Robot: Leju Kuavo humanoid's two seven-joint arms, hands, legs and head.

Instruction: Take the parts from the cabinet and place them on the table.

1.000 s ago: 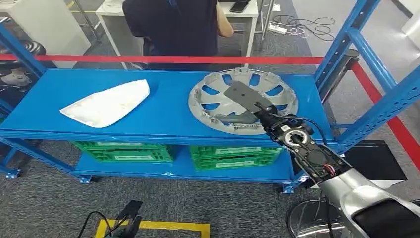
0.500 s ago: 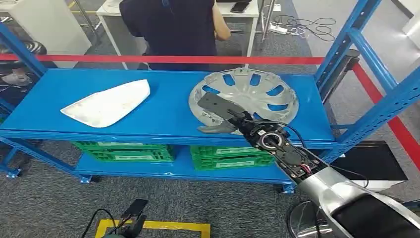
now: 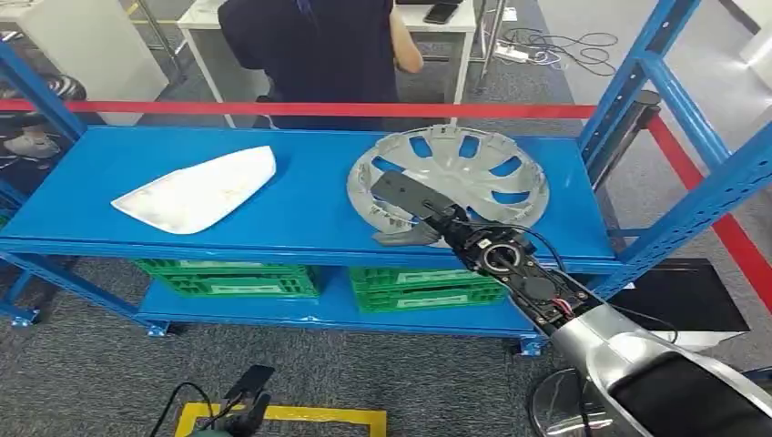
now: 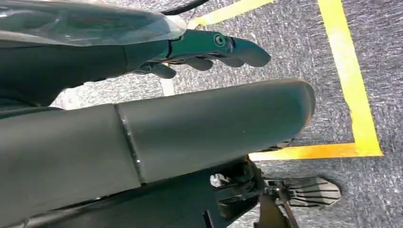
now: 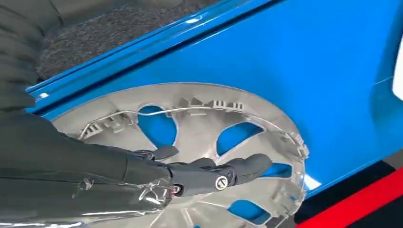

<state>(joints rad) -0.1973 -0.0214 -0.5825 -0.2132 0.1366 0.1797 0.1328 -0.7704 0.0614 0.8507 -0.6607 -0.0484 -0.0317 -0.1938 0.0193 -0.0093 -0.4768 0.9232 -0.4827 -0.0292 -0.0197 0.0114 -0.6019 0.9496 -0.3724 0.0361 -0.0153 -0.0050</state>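
**Reaching over the hubcap**

Silver spoked plastic hubcap (image 3: 448,182), inner side up, flat on the blue metal shelf (image 3: 300,196), toward its right end and near the front edge for easy reach. Right hand (image 3: 407,205) extended low over the near rim, fingers (image 5: 216,175) stretched out, grasping nothing, likely lining up a grip. Left hand (image 4: 209,51) hanging over grey carpet, fingers loosely apart, empty. White curved panel (image 3: 198,192) waiting well to the left.

Shelf (image 3: 309,196): bright blue, glossy. Hubcap (image 3: 473,164): silver-grey, blue showing through spoke cut-outs. Flat part (image 3: 200,193): white, faint beige smudges. Crates (image 3: 228,278) below: green. Barrier tape (image 3: 300,109): red. Floor (image 3: 91,373): grey speckled carpet, yellow tape lines (image 3: 282,417). Right hand (image 3: 414,209): dark grey; fingers (image 5: 242,167) darker. Left hand (image 4: 209,50): dark grey. Person's top (image 3: 319,45): navy.
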